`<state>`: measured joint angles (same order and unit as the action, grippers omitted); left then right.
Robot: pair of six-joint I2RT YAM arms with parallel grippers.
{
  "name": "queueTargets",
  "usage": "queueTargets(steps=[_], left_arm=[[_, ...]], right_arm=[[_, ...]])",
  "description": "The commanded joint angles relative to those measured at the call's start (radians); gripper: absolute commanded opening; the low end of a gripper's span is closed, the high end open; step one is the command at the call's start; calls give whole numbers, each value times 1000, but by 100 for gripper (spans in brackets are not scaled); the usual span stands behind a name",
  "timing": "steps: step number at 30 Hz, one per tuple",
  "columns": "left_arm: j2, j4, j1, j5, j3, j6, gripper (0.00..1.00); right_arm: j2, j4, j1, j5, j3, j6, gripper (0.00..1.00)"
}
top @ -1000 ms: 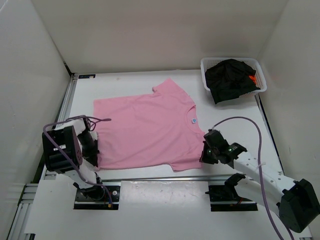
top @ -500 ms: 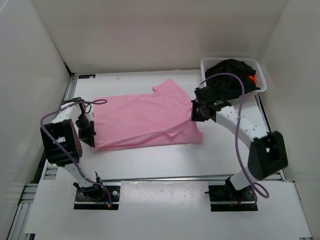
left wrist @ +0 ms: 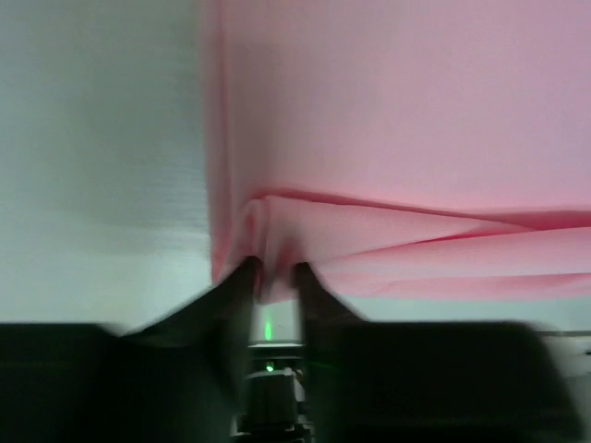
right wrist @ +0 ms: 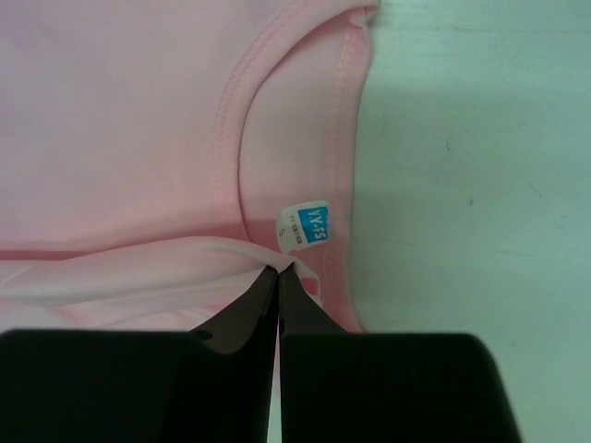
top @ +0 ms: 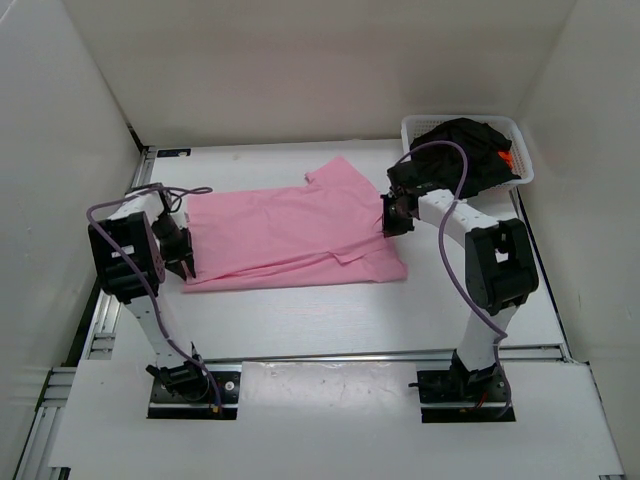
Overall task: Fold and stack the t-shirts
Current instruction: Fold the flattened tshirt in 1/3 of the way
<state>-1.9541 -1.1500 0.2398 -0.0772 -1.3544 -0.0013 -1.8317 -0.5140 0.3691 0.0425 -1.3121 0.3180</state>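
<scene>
The right gripper (right wrist: 279, 269) is clamping, jaws together, a folded-over edge of the pink t-shirt (top: 290, 235) beside its blue neck label (right wrist: 305, 224), readable only from the right wrist. The left gripper (left wrist: 274, 277) is standing slightly parted around the shirt's bunched left edge; whether it is gripping is unclear. The white basket (top: 412, 128), far right, is holding the black t-shirt (top: 460, 150) and the orange t-shirt (top: 506, 158).

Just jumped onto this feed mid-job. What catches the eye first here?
The pink shirt, folded into a long band across the middle of the table, with a gripper at each end: the left gripper has cloth bunched between its jaws, the right gripper is shut on a fold beside the collar label. Next, the white basket in the far right corner, holding a black shirt with a bit of orange shirt showing.
</scene>
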Motion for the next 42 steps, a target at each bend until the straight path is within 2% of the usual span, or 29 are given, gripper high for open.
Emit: queueTargets(steps=[1, 3, 6, 10, 12, 17, 22, 28, 30, 35, 42], left_arm=[[3, 29, 45, -4, -72, 1, 41], [20, 47, 82, 17, -129, 1, 45], [141, 143, 55, 160, -129, 1, 52], [313, 277, -106, 391, 55, 1, 54], [351, 286, -199, 415, 160, 1, 53], [353, 366, -326, 511, 275, 1, 53], [275, 400, -361, 551, 265, 1, 54], [265, 400, -384, 570, 276, 1, 54], [265, 400, -384, 570, 287, 1, 50], [285, 293, -384, 521, 278, 1, 51], [302, 253, -393, 511, 291, 1, 53]], right_arm=[[-32, 19, -7, -24, -73, -17, 0], [-32, 19, -7, -33, -82, -8, 0], [-41, 19, -7, -47, -82, 1, 0], [-32, 28, 2, -65, -82, 10, 0], [-32, 28, 2, -76, -82, 19, 0], [-32, 48, 2, -85, -72, 29, 0], [-32, 48, 2, -105, -53, 29, 0], [-32, 57, 2, -105, -53, 38, 0], [-32, 57, 2, -105, -53, 38, 0], [-32, 57, 2, -105, -53, 38, 0], [-32, 57, 2, -105, -53, 38, 0]])
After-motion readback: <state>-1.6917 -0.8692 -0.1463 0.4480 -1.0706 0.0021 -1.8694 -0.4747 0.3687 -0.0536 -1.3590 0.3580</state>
